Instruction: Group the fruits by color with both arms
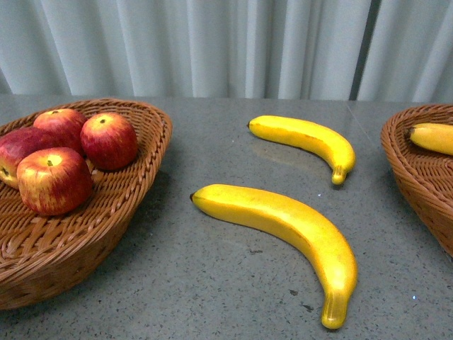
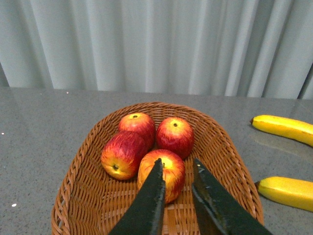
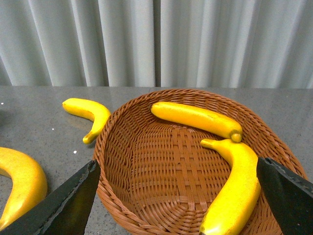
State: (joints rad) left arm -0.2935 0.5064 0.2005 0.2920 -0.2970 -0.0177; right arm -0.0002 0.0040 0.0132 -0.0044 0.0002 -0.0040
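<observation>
**4 apples in, 2 bananas out on the table**

Over on the robot's left, the left wicker basket [image 1: 152,142] holds all 4 red apples, bunched together: the front apple [image 1: 52,178], the right-hand apple [image 1: 108,140], the rear apple [image 1: 60,122] and the left-hand apple [image 1: 18,145], half hidden behind its neighbours.

The left wrist camera looks forward at that bunch. The left gripper [image 2: 177,169] hangs above the basket with its 2 black fingers only a narrow gap apart and nothing between them. The front apple shows through the gap, below the tips.

Out in the middle, on the grey table [image 1: 212,283], lie 2 yellow bananas, apart from each other and from both baskets. The near banana [image 1: 283,227] is the bigger in view, with its stem towards the camera. The far banana [image 1: 308,138] lies beyond it, closer to the right wicker basket [image 1: 410,170].

Now the right side. The right gripper [image 3: 176,164] is spread wide and empty, with 1 finger at each edge of its wrist view and the basket below. Inside that basket lie 2 more bananas: the straighter banana [image 3: 195,117] along the far wall and the curved banana [image 3: 237,186], whose stem tip lies just beside the straighter one's end. A pale pleated curtain [image 1: 212,42] closes off the back.
</observation>
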